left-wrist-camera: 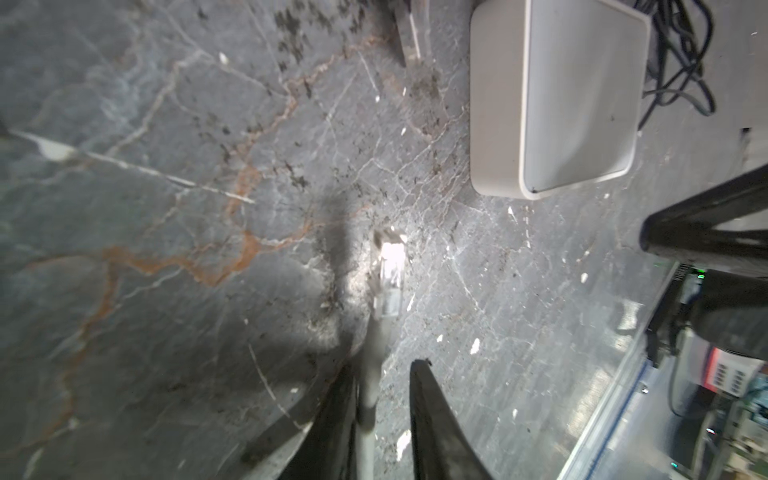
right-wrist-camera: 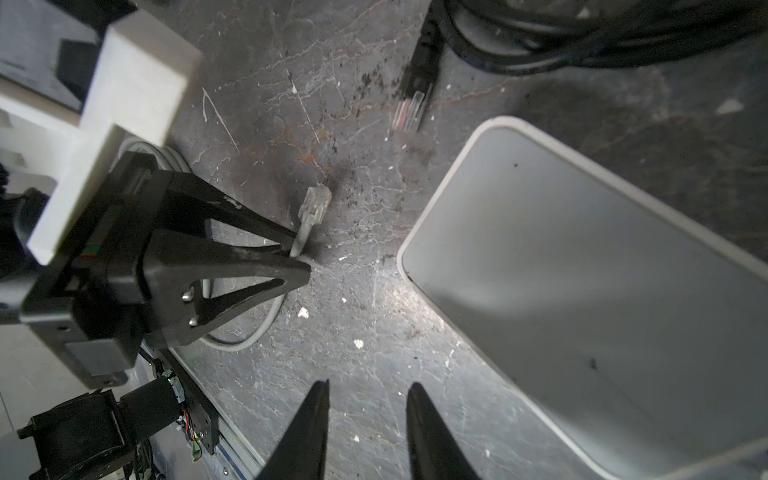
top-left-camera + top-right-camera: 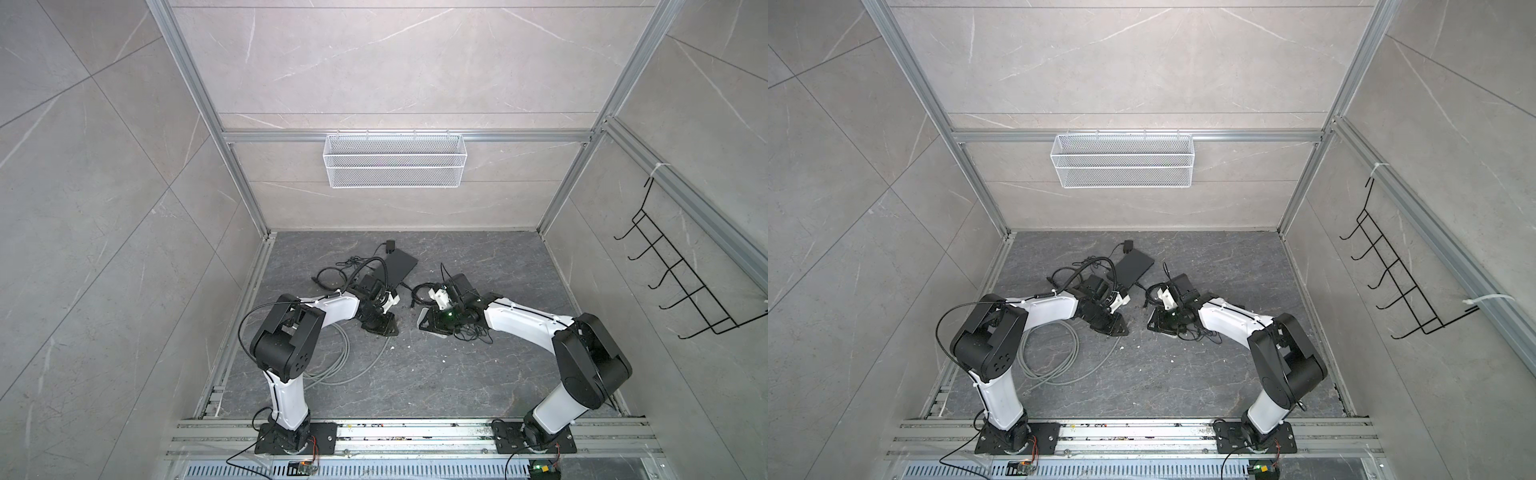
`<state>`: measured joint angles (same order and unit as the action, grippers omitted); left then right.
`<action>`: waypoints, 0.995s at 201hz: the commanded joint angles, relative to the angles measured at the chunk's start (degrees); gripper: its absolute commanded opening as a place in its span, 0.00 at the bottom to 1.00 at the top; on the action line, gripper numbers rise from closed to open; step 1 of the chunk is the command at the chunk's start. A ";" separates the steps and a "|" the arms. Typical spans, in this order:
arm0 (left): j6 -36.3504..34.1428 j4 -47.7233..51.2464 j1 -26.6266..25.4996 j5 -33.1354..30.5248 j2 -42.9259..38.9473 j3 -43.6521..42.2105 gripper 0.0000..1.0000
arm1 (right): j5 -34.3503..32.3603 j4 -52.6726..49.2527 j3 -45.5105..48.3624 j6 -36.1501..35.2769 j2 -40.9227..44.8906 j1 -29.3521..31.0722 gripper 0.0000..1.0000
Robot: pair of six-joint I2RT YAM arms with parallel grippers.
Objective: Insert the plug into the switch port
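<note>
The clear plug [image 1: 388, 274] [image 2: 314, 205] lies on the dark stone floor at the end of a grey cable [image 3: 353, 361] [image 3: 1054, 361]. My left gripper [image 1: 382, 368] [image 2: 299, 253] [image 3: 384, 328] straddles that cable just behind the plug. The cable rests against one finger, and a gap shows to the other. The white switch [image 1: 557, 95] [image 2: 582, 291] [image 3: 424, 324] lies flat a short way beyond the plug; its ports are hidden. My right gripper [image 2: 368, 384] [image 3: 434, 328] hovers open over bare floor beside the switch, holding nothing.
A black cable with its own plug [image 2: 409, 110] lies near the switch. More black cables [image 3: 332, 276] and a flat black box [image 3: 399, 266] sit behind the arms. A wire basket [image 3: 395, 160] hangs on the back wall and a hook rack [image 3: 681, 274] on the right wall.
</note>
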<state>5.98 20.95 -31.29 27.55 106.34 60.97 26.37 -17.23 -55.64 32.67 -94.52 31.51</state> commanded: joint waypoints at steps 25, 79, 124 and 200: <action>-2.12 1.46 -1.54 -7.26 3.47 1.28 0.11 | -0.64 0.57 -1.10 0.95 0.02 0.24 0.35; -7.50 4.63 -1.37 4.04 1.35 7.52 0.00 | -2.64 3.35 -1.86 -1.00 1.86 0.25 0.35; -19.36 13.34 -0.81 19.29 1.32 11.72 0.00 | -1.88 16.68 5.62 -2.23 4.50 -0.42 0.37; -20.30 14.46 -1.35 24.66 5.09 10.73 0.00 | 12.00 39.30 20.34 0.75 8.44 -10.42 0.38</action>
<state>-12.38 33.56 -32.27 48.56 110.19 72.27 31.44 9.98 -38.72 32.01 -88.29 21.15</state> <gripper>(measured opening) 0.075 0.376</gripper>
